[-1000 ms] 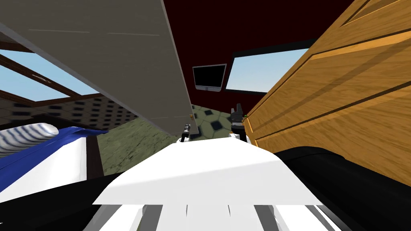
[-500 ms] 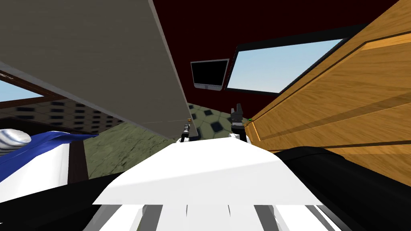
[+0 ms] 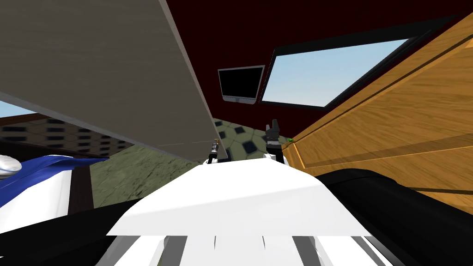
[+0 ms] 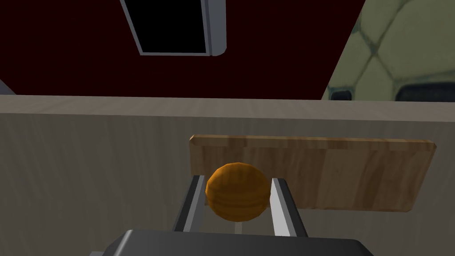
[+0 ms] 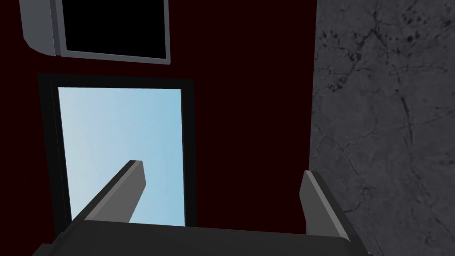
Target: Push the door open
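Orange knob point(image 4: 237, 195) clamped in left end effector point(image 4: 236, 179), on grey door point(image 3: 92, 69) cut off at edges; right end effector point(image 5: 221, 169) apart.

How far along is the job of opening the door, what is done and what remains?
Done: the left hand is shut on the orange knob, and the grey door looks partly open, tiled floor showing past its edge. In hand: the push itself. Left: swinging it wider. The right hand is open, idle.

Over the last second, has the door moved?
Yes. In the head view the door has swung left, away from the wall screen, with the left gripper shut on its knob.
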